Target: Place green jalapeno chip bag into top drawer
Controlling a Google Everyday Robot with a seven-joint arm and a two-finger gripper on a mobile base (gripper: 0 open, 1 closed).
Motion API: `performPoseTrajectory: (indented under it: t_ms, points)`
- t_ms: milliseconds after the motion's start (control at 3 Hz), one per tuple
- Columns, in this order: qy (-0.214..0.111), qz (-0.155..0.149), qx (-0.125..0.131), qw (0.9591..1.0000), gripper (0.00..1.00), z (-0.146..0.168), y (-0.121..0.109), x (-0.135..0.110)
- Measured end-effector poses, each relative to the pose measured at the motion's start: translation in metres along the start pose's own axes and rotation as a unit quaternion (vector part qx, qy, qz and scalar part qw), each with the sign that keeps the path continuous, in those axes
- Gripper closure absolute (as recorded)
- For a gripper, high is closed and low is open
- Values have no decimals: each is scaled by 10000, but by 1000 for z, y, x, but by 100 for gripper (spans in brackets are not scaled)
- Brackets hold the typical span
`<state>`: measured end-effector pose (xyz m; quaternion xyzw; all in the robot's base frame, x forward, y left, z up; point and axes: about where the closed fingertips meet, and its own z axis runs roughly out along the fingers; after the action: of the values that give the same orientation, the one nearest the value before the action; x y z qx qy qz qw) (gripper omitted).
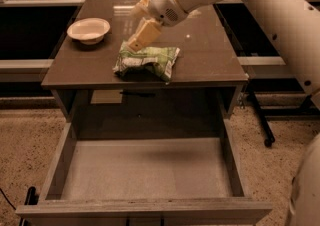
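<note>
The green jalapeno chip bag (pixel 149 60) lies crinkled on the brown table (pixel 205 55), near its front edge and a little left of the middle. My gripper (pixel 135 32) hangs from the white arm above the bag's back left corner. It is open, and one beige finger (pixel 142 34) points down toward the bag's edge. It holds nothing. The top drawer (pixel 145 170) is pulled out wide below the table's front, and its pale grey bottom is bare.
A white round bowl (pixel 88 29) stands at the table's back left. My white arm (pixel 260 5) crosses over the table's right side. A black stand with a wheeled foot (pixel 265 130) is on the floor to the right of the drawer.
</note>
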<state>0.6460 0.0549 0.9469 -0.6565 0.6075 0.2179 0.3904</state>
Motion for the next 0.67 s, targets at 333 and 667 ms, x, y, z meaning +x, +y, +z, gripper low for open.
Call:
performPoseTrajectory:
  t_ms: [333,667]
  points:
    - [555,12,-264,9981,0,10,21,23]
    - [840,93,-335,9959,0,14,38,55]
